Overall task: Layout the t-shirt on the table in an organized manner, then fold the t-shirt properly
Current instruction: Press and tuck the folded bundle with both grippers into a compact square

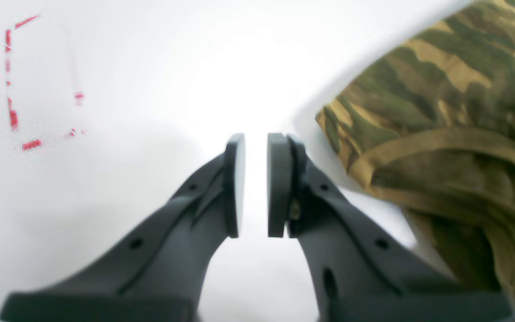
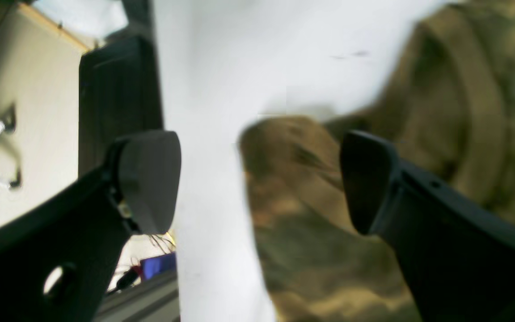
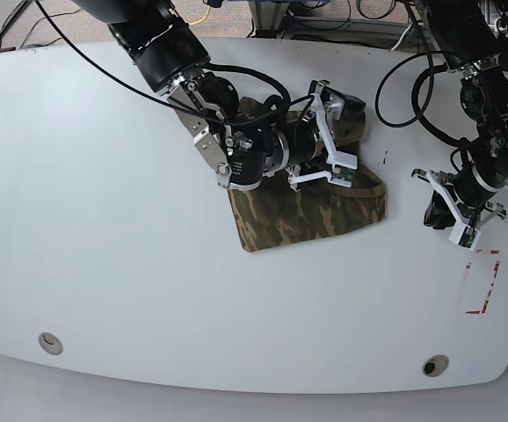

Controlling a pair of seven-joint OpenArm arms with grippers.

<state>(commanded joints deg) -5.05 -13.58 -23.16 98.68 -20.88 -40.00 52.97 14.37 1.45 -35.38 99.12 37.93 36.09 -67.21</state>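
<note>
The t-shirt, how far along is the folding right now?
Done: no folding yet; the t-shirt lies crumpled on the table. In hand: nothing; the right gripper hovers open over the cloth, and the left gripper sits beside it, slightly open and empty. Left: laying the t-shirt out flat, then folding it.

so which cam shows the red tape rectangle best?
Left wrist view: the red-outlined tape rectangle sits upper left on the white table, broken red dashes, slightly blurred. Base view shows it small near the table's right edge, only partly outlined in red. Right wrist view doesn't show it.
</note>
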